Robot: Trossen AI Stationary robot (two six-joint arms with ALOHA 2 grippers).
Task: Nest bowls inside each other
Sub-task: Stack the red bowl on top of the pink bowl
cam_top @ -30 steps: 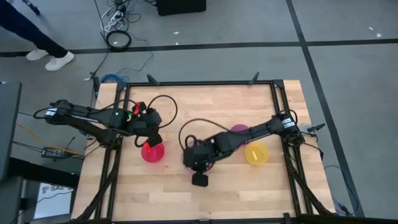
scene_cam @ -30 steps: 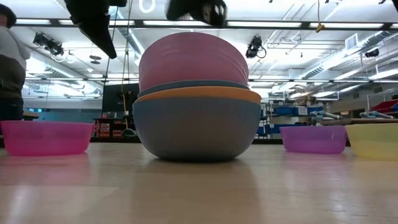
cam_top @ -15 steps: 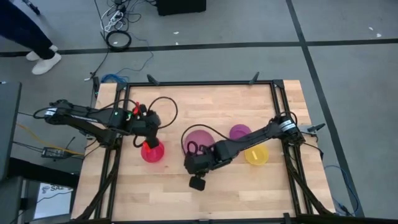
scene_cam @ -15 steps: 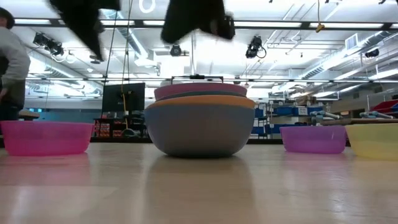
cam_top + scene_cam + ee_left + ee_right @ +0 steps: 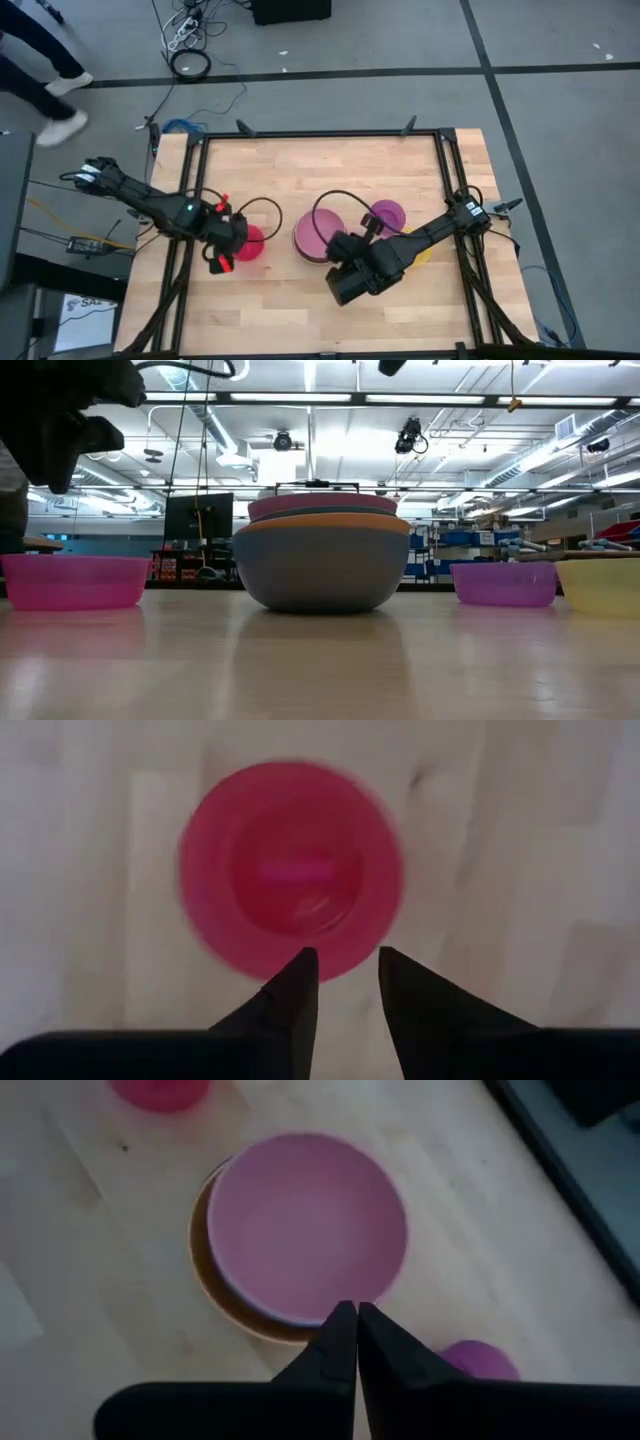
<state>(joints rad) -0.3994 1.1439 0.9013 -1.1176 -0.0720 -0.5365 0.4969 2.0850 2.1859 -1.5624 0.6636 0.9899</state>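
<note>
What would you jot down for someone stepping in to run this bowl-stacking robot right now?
Left gripper: open, empty, hovering above the red bowl on the table's left side.
Right gripper: shut, empty, raised just in front of the stack.
Stack at mid-table: pink bowl on top, blue-grey bowl under it, then an orange one, a blue bowl at the bottom.
Loose bowls: the red one, a purple bowl and a yellow bowl on the right, the yellow mostly hidden under the right arm from above.
Done: pink bowl seated in the stack.
Left: nest the red, purple and yellow bowls.
</note>
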